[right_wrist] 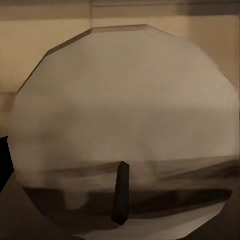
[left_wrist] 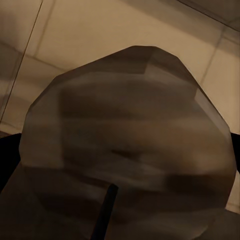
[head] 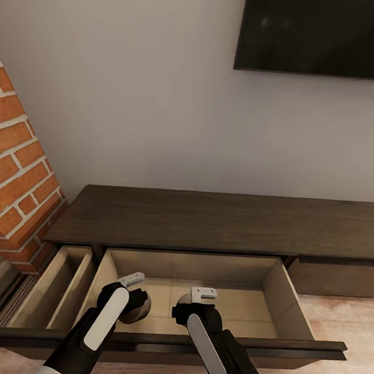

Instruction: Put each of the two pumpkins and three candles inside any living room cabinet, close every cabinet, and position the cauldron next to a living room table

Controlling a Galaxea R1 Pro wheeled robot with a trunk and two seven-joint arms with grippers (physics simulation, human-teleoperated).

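Fingers, left: your left gripper (head: 135,304) hangs over the open drawer with a grey candle (head: 138,308) at its tip; the head view hides the fingertips behind the arm, so you cannot tell from it how they sit.
Fingers, right: your right gripper (head: 191,305) is likewise down in the drawer, its tip against a second candle (head: 182,300); the finger gap is not readable.
Left wrist view: you see the first candle (left_wrist: 130,145) very close, its pale top and dark wick (left_wrist: 106,210) facing the camera, with dark edges at the frame sides that could be the fingers; grip contact cannot be confirmed.
Right wrist view: the second candle (right_wrist: 125,145) shows as a pale faceted disc with an upright wick (right_wrist: 120,192); the pale drawer wall lies behind it.
Cabinet: the cabinet (head: 218,220) stands against the wall under a dark screen (head: 320,34). Its wide drawer (head: 290,299) is pulled out towards you, and a narrower drawer (head: 61,284) beside the brick column (head: 17,162) is also out.
Candle position: both candles are above the wide drawer's pale floor, near its front left; whether they rest on it cannot be told.
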